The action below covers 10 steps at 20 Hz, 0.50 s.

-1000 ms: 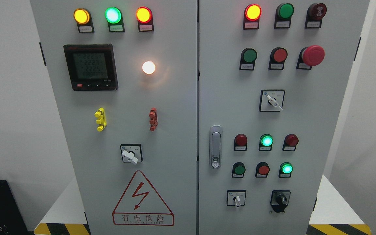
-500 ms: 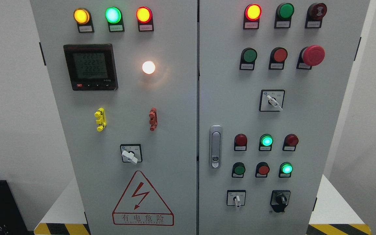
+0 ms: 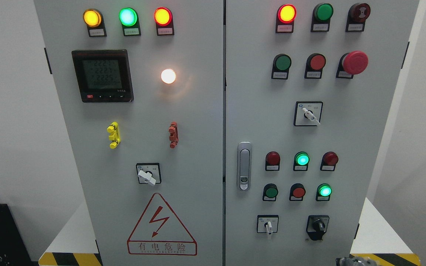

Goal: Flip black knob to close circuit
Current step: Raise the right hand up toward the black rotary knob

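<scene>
The black knob (image 3: 317, 226) is mounted at the lower right of the control cabinet's right door (image 3: 346, 147), the last item of the bottom row, with a white selector switch (image 3: 268, 224) to its nine o'clock and a lit green lamp (image 3: 324, 190) just above at twelve o'clock. Its grip is seen standing roughly upright, along the twelve-to-six line, perhaps leaning slightly toward one o'clock; a black skirt is spread beneath it.

At the bottom edge, right of the middle, only a sliver of grey mechanism is shown, taken to be the right hand (image 3: 353, 261). From it the knob lies at about eleven o'clock, near but clearly apart, nothing touching. How far its fingers are spread cannot be told, and nothing is seen to be held. The left hand is not in view, so the right is judged the nearer. A rise toward the knob would be called for before any turn.
</scene>
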{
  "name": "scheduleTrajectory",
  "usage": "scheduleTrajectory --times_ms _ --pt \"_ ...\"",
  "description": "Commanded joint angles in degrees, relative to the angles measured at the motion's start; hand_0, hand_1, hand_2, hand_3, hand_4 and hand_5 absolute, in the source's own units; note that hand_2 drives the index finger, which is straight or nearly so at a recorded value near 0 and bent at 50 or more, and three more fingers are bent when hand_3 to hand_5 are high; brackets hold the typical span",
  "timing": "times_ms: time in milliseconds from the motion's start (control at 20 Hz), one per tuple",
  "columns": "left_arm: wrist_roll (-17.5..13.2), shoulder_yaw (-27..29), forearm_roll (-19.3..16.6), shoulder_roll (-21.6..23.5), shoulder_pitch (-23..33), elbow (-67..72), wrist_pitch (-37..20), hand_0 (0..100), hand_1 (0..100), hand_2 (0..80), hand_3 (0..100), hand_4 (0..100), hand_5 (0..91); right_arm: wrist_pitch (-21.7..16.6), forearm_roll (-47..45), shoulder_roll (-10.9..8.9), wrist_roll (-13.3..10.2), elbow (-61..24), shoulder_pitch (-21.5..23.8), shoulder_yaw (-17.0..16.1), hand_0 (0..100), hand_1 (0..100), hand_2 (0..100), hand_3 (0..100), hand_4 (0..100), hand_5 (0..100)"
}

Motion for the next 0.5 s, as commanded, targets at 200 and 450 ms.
scheduleTrajectory --times_ms 200,450 --pt "0.0 0.6 0.4 0.0 1.9 -1.9 0.0 0 0 0.0 5 3 0.0 0.3 0.3 -0.14 -3.0 10.5 -6.9 0.7 0 0 86 100 83 79" --pt "0.0 0.6 0.4 0.0 1.9 -1.9 0.0 0 0 0.0 5 3 0.0 0.4 0.1 -0.22 -3.0 13.5 -9.6 0.1 0 0 86 100 83 79"
